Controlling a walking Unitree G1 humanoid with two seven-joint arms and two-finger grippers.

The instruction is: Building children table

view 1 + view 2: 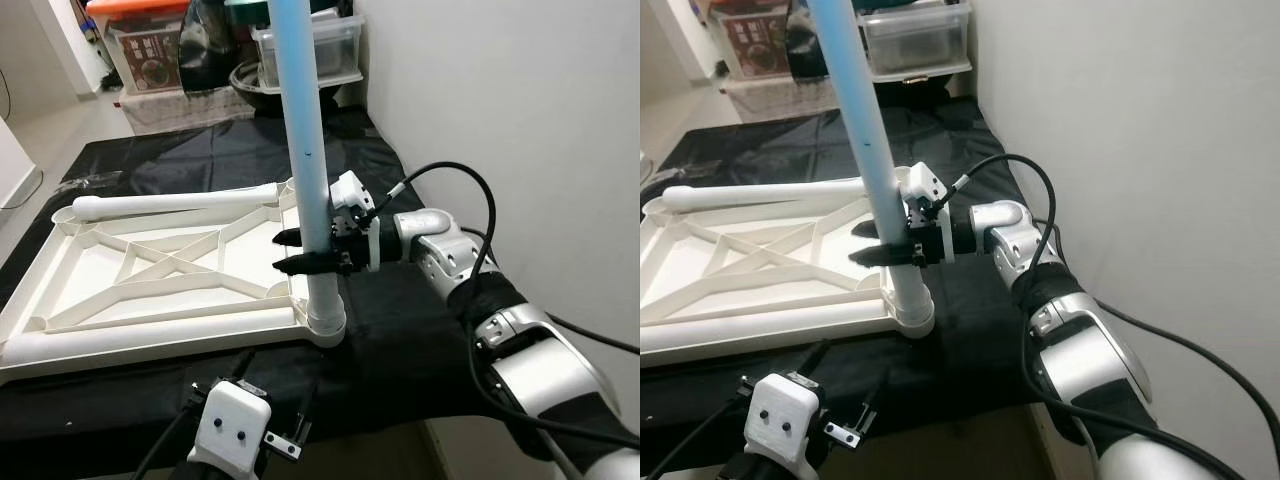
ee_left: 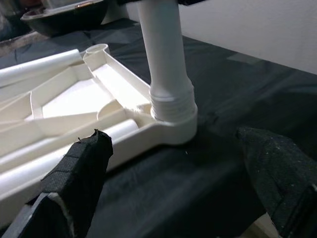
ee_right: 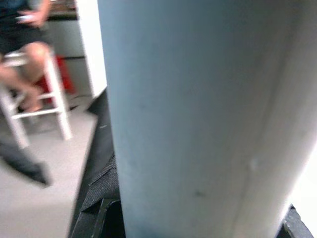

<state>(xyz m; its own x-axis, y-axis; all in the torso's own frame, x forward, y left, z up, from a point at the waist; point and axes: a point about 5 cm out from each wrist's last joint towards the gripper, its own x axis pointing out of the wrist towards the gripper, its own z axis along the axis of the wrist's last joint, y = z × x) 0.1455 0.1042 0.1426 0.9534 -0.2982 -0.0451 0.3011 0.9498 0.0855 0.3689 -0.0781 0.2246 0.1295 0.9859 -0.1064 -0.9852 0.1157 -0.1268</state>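
White kids' tabletop lies upside down on a black cloth, filling the left-centre of the eye views, ribs facing up. One leg stands upright in the tabletop's corner socket, centre of frame, running up past the top edge. Right gripper comes in from the right, w/ both black fingers clenched around that leg just above the socket; the right wrist view is nearly all pale leg surface, very close & blurred. A second leg lies flat across the far edge of the tabletop, upper left of centre.

Left gripper hangs low at the bottom of the eye views, near the cloth's front edge, fingers spread wide & grasping nothing (its wrist cam looks at the socket between them).

Storage boxes sit along the top of frame by the white wall. In the right wrist view's upper left, a person's leg on a white stool
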